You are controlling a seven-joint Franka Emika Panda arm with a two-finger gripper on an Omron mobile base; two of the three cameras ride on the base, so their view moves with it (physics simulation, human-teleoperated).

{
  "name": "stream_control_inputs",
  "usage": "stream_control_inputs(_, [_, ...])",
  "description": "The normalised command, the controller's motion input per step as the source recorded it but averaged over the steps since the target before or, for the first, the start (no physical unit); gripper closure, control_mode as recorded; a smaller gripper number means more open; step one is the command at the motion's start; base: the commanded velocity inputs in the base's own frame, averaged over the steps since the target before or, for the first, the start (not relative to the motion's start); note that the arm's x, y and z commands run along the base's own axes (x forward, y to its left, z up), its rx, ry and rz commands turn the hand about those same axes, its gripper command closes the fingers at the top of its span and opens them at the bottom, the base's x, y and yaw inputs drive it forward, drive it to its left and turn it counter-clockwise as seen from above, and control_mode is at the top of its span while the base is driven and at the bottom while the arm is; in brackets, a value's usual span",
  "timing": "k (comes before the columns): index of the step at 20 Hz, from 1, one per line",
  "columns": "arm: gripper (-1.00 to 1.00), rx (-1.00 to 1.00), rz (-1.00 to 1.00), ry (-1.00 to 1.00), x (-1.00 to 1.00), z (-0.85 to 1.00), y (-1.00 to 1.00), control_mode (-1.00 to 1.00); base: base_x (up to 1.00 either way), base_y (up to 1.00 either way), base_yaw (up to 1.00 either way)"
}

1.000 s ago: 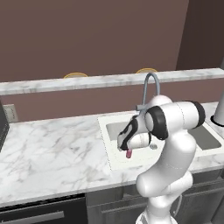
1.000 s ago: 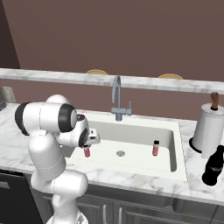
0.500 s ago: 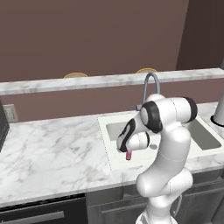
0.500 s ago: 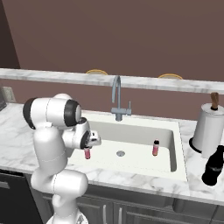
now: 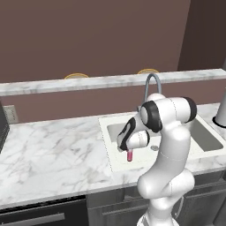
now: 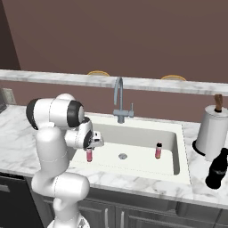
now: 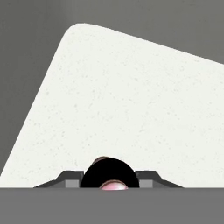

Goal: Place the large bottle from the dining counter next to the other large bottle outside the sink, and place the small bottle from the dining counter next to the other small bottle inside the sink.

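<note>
1. two small pink-red bottles: the small bottle [image 6: 89, 155] hangs upright from the end effector [image 6: 90, 151], pinched between closed-in fingers over the left end of the sink [image 6: 176, 147]; the other small bottle [image 6: 158, 150] stands on the basin floor, well off to the end effector's right.
2. one near-black large bottle [image 6: 216, 169] stands on the table [image 6: 196, 187] outside the basin, farther right than the other small bottle, just in front of a white cylinder [image 6: 210, 130] with a brown top.
3. one curved steel tap [image 6: 119, 100] rises behind the end effector, past the basin's back rim; two round stool tops [image 6: 98, 73] show beyond the raised dining counter [image 6: 53, 76].
4. no writing can be read on any bottle; labels are too small to tell.
5. in the left base view the held bottle [image 5: 129, 155] hangs below the end effector [image 5: 129, 151].
6. the hand view looks down on the held bottle's dark cap [image 7: 110, 174], with the pale sink floor [image 7: 122, 100] beyond it.
</note>
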Motion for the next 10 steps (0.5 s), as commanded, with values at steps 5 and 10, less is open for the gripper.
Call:
stream_control_inputs(5, [1.0,0.0,0.0,0.0,-0.12,-0.01,0.0,-1.0,0.0,0.0,0.0])
stream_control_inputs(10, [1.0,0.0,0.0,-0.04,0.0,0.0,0.0,-1.0,0.0,0.0,0.0])
